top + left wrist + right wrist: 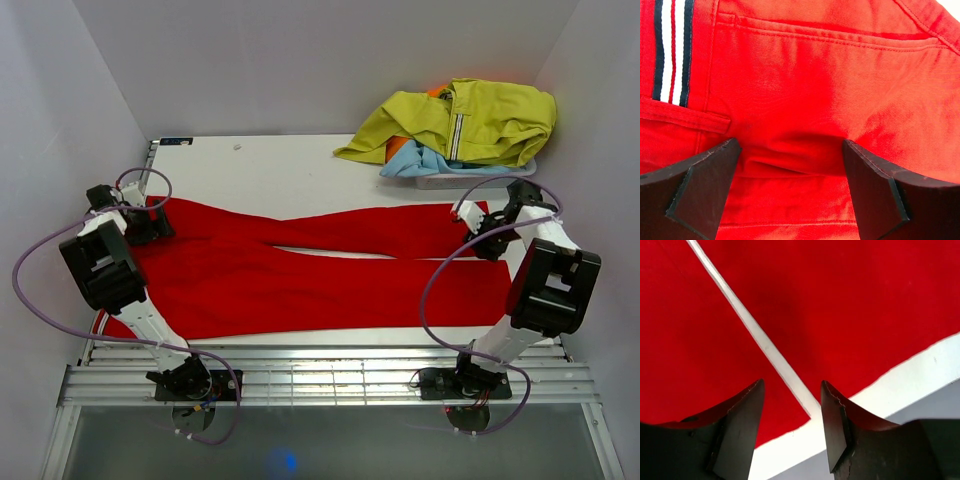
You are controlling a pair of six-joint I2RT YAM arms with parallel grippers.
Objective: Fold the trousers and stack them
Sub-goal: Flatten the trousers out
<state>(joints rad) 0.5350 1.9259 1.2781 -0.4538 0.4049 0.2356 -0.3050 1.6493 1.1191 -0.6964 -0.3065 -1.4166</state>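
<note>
The trousers (300, 275) are spread flat across the table (290, 165), waist at the left, legs reaching right. The left gripper (790, 150) is held wide apart over the waist fabric, nothing clamped. The right gripper (791, 386) is parted over a leg hem, nothing gripped.

one high view from behind over the whole table (300, 160), two wrist views down, close on the shared trousers (300, 285)
</note>
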